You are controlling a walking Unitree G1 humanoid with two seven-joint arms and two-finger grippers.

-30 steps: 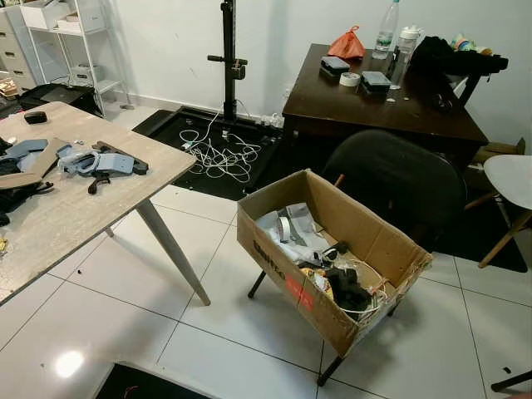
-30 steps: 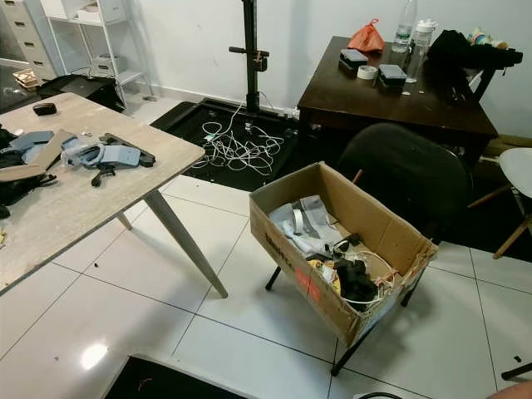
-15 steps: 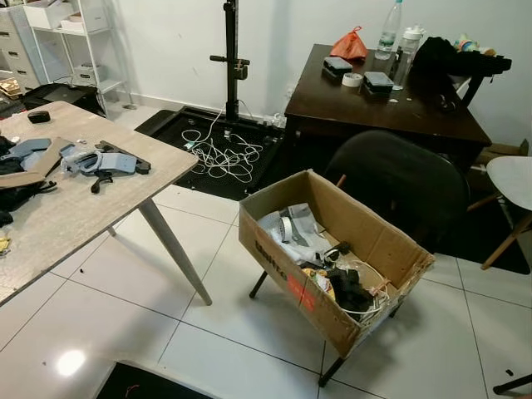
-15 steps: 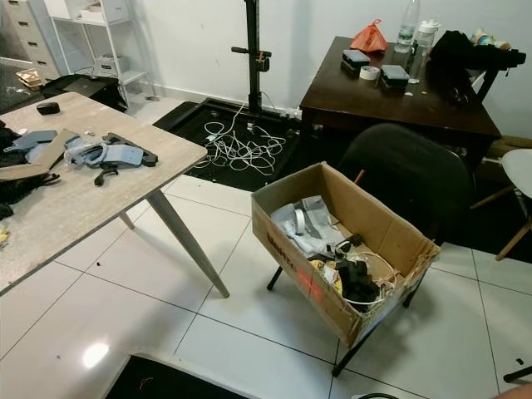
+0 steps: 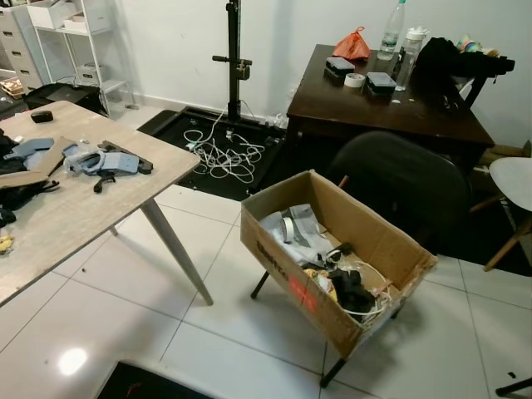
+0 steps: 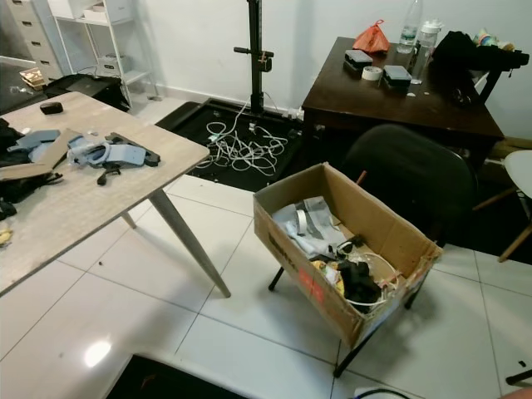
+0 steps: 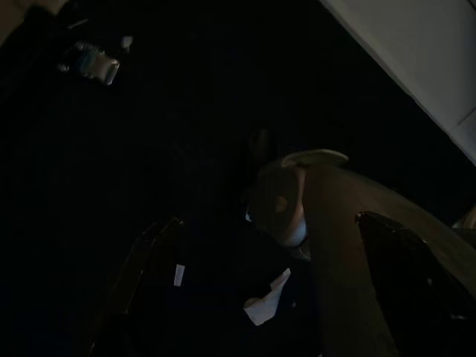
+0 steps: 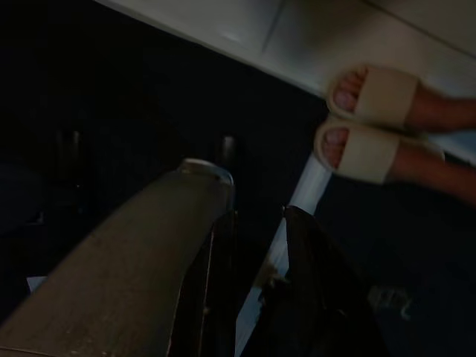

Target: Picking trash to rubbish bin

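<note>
Cardboard is the material of the open box [image 5: 332, 258] at lower centre-right of the head views; it is judged to serve as the rubbish bin. It sits tilted on a dark-legged frame above the white tiled floor [image 5: 100, 307]. Inside it, near end first: black items and looped white cable [image 5: 362, 291], then yellow scraps, then grey-white wrapping and a tape-like roll [image 5: 287, 229] at the far end.

Step in hand, as judged: locate trash and approach it. Procedure:
1. Select one loose piece on the light wooden desk [image 5: 75, 208] at left of frame, where grey-blue and black clutter [image 5: 104, 160] lies; which pieces count as trash cannot be told.
2. Stand square to the desk edge before raising an arm.
3. Release the item over the box's open middle, clear of the raised flap.

Both arms hang idle. The left gripper [image 7: 297, 245] shows in a very dark wrist view; whether its fingers are apart or together cannot be told. The right gripper [image 8: 253, 260] hangs with its fingers slightly apart, holding nothing, above a dark mat; a person's sandalled feet [image 8: 364, 119] stand just beyond it.

Farther back, at upper right of frame, a dark desk [image 5: 382, 108] carries bottles [image 5: 397, 33] and an orange bag [image 5: 351, 43].
</note>
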